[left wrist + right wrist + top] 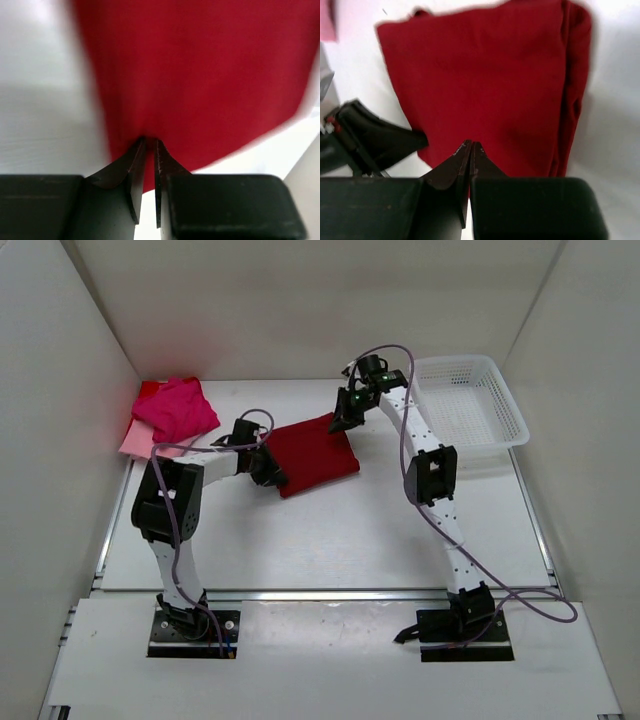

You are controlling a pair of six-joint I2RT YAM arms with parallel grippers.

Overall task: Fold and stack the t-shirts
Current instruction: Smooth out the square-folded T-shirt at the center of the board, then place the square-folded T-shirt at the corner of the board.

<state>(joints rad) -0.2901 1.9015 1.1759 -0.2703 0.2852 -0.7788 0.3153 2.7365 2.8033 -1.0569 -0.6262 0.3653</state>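
Crimson t-shirt (312, 455), folded, lying mid-way across the counter (330, 540), pinched at two edges.
Left fingers (131, 167) closed narrow on its near-left corner; right fingers (451, 167) closed on its far edge. Hot pink t-shirt (175, 408) atop pale pink t-shirt (135, 443), far-left corner. White basket (520, 425), far right.

Table (340, 540) — t-shirts (318, 452), basket (465, 405) (white mesh)

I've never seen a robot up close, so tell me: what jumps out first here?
A folded crimson t-shirt lies mid-table, the left tool and right tool each shut on an edge of it. Pink t-shirts sit heaped in the far left corner, a white basket far right.
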